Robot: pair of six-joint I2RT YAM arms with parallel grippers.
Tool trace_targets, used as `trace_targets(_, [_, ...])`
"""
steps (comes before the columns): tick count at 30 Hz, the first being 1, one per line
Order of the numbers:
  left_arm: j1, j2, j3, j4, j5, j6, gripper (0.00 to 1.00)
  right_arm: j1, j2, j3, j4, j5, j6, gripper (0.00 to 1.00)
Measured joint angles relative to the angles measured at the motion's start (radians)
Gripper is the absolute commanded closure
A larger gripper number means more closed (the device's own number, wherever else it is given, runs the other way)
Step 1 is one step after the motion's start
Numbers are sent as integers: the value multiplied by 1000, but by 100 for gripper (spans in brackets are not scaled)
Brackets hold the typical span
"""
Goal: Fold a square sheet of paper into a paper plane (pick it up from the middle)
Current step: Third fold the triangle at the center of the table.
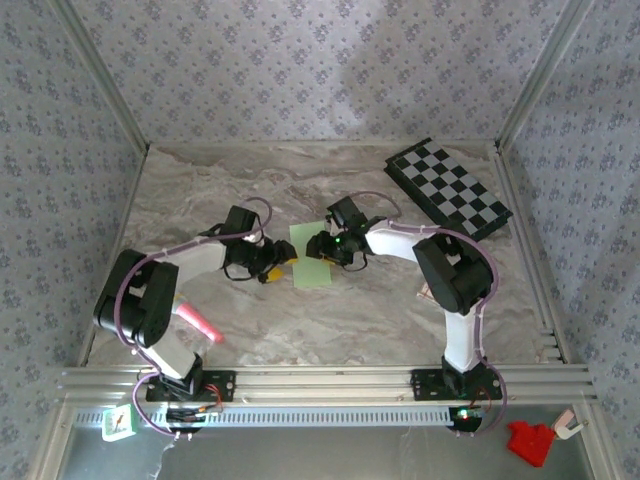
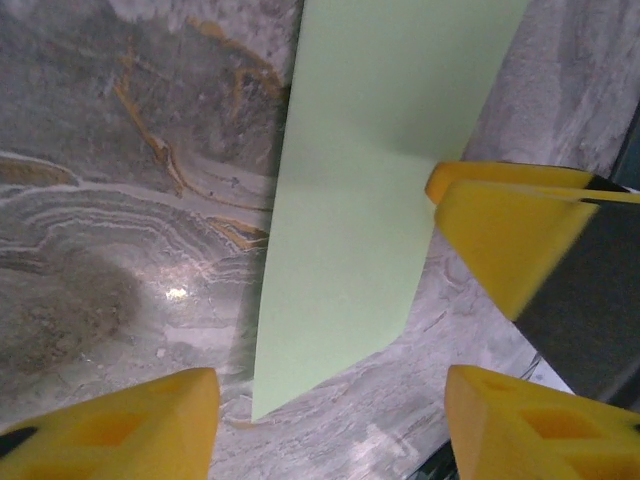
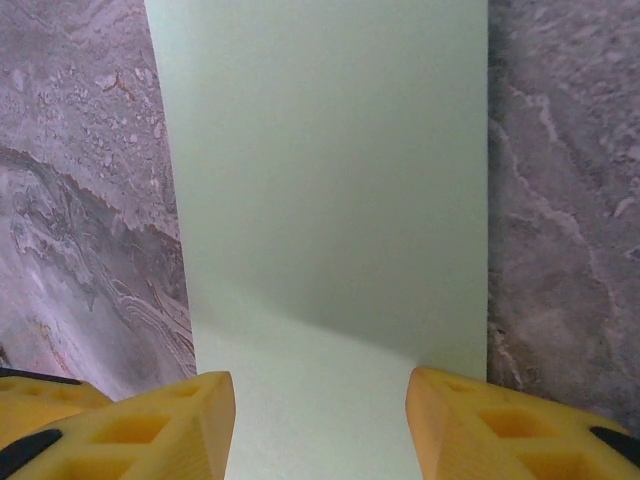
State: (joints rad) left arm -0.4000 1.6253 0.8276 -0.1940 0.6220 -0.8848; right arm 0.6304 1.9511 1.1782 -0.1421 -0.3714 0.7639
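A pale green sheet of paper (image 1: pixel 311 271) lies at the centre of the marbled bench (image 1: pixel 200 190), the left jaws parted astride its 9 o'clock edge and the right jaws spread, gripping nothing, over its 2 o'clock side; a chequered board (image 1: pixel 450 188) sits at 2 o'clock, a pink marker (image 1: pixel 200 325) at 8

The marbled tabletop (image 1: pixel 200 190) carries a pale green sheet of paper (image 1: pixel 312 272) at its centre, a chequered board (image 1: pixel 450 188) at two o'clock and a pink marker (image 1: pixel 200 325) at eight o'clock.
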Motion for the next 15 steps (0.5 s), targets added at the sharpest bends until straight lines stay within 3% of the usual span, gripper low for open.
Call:
trace_targets(7, [-16,34,0,1,11,-6,61,-5,0,-6,11,-4,22,48])
trace_targets(15, [-39,68,3,-11,14,-2,62,-6,0,-9,16,-11,30,48])
